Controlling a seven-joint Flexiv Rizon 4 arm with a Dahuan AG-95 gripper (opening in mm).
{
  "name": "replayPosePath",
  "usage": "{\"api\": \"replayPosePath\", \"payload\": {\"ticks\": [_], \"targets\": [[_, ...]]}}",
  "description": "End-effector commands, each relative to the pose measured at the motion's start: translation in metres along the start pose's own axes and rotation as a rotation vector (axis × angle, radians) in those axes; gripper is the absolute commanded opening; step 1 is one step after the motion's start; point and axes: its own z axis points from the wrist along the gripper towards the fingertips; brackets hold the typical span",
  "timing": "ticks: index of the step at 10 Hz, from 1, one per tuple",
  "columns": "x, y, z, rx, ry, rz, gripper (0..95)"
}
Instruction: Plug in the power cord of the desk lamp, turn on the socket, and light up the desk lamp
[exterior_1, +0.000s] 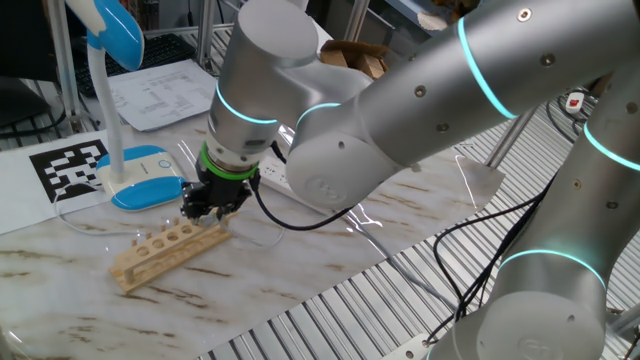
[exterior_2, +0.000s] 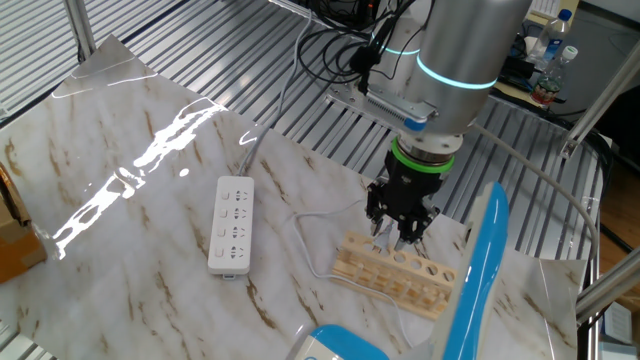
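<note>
The desk lamp stands at the left on its blue-topped base (exterior_1: 145, 180), with its blue head (exterior_2: 480, 270) reaching over the table. The thin whitish power cord (exterior_2: 303, 238) loops across the marble between the socket and the wooden rack; I cannot make out its plug. The socket (exterior_2: 232, 224), a long white strip, lies flat left of the arm, and in one fixed view only its end (exterior_1: 272, 176) shows behind the wrist. My gripper (exterior_2: 400, 232) (exterior_1: 212, 205) hangs low over the far edge of the rack, fingers apart, open, with nothing visibly held.
A wooden rack (exterior_2: 400, 275) (exterior_1: 165, 250) with round holes lies right under the gripper. A black-and-white marker sheet (exterior_1: 70, 165) and papers (exterior_1: 160, 90) lie behind the lamp. Black robot cables (exterior_1: 470, 250) trail over the slatted metal frame (exterior_2: 300, 110) around the marble top.
</note>
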Motion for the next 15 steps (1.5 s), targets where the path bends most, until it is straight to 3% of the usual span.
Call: {"api": "replayPosePath", "payload": {"ticks": [1,7,15], "targets": [[0.0,0.0,0.0,-0.002,-0.004,-0.005,38.0],[0.0,0.0,0.001,-0.001,0.001,0.001,38.0],[-0.004,-0.005,-0.017,0.003,0.027,0.002,38.0]]}}
